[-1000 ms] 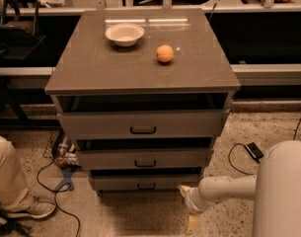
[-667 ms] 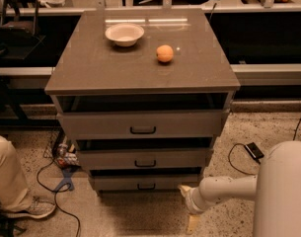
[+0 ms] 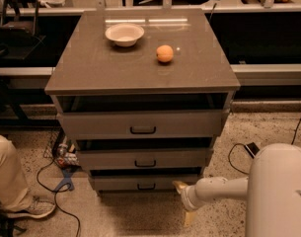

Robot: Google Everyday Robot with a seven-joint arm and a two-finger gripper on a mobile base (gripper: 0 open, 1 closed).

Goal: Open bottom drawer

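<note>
Hovering low over the speckled floor, the gripper (image 3: 183, 200) ends a white arm and sits where it sat a second ago; nothing has visibly shifted; it is fully open. Just beside it, up and toward the picture's left, lies the right end of the bottom drawer (image 3: 120, 183), lowest of three grey fronts; its small black handle (image 3: 146, 186) is further left, apart from the gripper, not grasped. Above come the middle drawer (image 3: 105, 160) and top drawer (image 3: 95, 125); far above, on the cabinet top (image 3: 91, 68), a white bowl (image 3: 124, 33) and an orange (image 3: 165, 53). The pull seems not yet begun; the gripper must first reach the handle.
</note>
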